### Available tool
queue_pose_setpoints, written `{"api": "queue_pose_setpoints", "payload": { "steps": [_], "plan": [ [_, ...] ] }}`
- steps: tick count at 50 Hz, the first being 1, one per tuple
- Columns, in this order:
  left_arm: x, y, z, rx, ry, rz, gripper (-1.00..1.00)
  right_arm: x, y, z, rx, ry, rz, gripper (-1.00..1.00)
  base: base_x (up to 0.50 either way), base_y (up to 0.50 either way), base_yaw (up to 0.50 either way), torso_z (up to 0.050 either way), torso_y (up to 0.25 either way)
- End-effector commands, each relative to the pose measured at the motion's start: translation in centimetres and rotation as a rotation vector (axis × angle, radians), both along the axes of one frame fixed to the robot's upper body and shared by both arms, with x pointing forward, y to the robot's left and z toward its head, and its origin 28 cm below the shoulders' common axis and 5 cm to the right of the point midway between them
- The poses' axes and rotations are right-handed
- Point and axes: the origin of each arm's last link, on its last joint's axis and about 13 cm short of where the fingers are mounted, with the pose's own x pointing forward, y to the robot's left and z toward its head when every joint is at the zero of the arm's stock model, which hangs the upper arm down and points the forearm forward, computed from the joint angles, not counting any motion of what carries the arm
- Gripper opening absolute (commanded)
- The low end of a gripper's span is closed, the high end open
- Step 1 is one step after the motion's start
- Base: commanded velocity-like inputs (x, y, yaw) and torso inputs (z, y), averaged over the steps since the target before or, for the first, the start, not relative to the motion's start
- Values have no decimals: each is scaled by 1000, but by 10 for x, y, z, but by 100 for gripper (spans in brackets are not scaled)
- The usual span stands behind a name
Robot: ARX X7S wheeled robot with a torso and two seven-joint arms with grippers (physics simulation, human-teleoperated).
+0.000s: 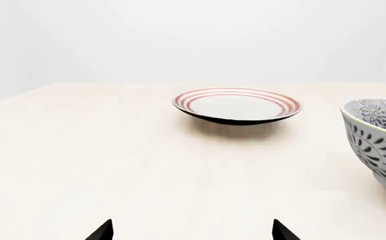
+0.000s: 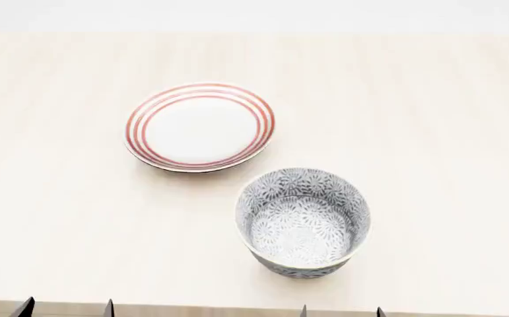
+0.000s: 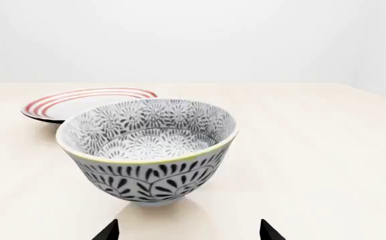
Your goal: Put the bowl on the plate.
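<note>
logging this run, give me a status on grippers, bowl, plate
Both grippers open, empty. Grey-blue floral ceramic bowl upright on table, untouched. Red-ringed white ceramic plate bare, apart from it. Nothing between.

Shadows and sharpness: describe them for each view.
Head view: flat, even light, only a thin dark edge under the plate and the bowl; everything sharp. Left wrist view: a soft blurred shadow on the table just under the plate; no glare. Right wrist view: a faint shadow around the bowl's foot; pattern crisp, no blur.
</note>
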Motion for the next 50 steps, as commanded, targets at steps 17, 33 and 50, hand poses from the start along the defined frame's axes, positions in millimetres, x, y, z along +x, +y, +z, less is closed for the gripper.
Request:
{"api": "queue_pose_setpoints", "payload": {
  "steps": [17, 33, 50],
  "plan": [
    [7, -2, 11, 22, -9, 59, 100, -3, -1, 8, 0, -46, -39, 100, 0, 0, 0, 0, 0],
    [39, 10, 77, -88, -137, 196, 100, -66, -51, 102, 32, -277, -277, 100, 33, 0, 0, 0, 0],
    [31, 24, 84, -117, -156, 302, 100, -91, -65, 133, -35, -292, -298, 100, 500, 0, 0, 0, 0]
  ]
}}
